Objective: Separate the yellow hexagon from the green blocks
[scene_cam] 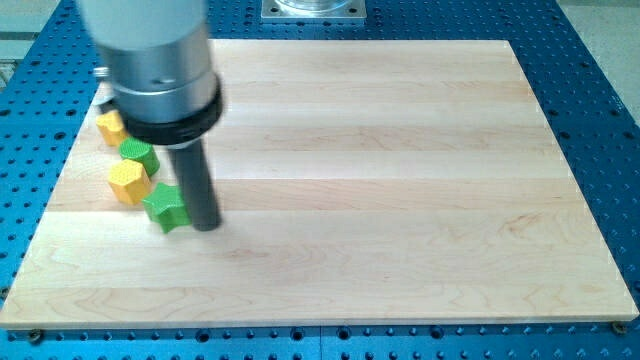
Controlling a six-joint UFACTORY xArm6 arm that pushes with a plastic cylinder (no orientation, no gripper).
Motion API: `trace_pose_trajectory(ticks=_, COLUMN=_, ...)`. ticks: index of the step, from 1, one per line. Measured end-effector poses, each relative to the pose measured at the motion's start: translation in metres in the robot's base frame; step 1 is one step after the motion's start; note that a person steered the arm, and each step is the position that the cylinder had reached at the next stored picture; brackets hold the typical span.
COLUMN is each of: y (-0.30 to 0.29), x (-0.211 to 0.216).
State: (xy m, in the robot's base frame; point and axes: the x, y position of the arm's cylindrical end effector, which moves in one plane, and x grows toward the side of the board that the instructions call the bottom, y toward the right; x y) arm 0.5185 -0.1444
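A yellow hexagon (127,182) lies near the board's left edge. A green block (140,156) touches it at its upper right, and a green star-shaped block (166,208) touches it at its lower right. A second yellow block (110,127) sits further up, partly hidden by the arm. My tip (206,225) rests on the board right beside the green star, at its right side, about level with it. The rod rises from there to the wide grey and black arm body.
The wooden board (380,170) lies on a blue perforated table (600,120). The arm's thick body (160,70) covers the board's upper left corner. A metal mount (313,9) shows at the view's top.
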Motion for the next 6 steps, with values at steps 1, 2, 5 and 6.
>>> trace_pose_trajectory(ticks=1, y=-0.040, x=0.000)
trace_pose_trajectory(ticks=2, y=-0.034, x=0.001)
trace_pose_trajectory(ticks=5, y=-0.144, x=0.006)
trace_pose_trajectory(ticks=6, y=-0.140, x=-0.052)
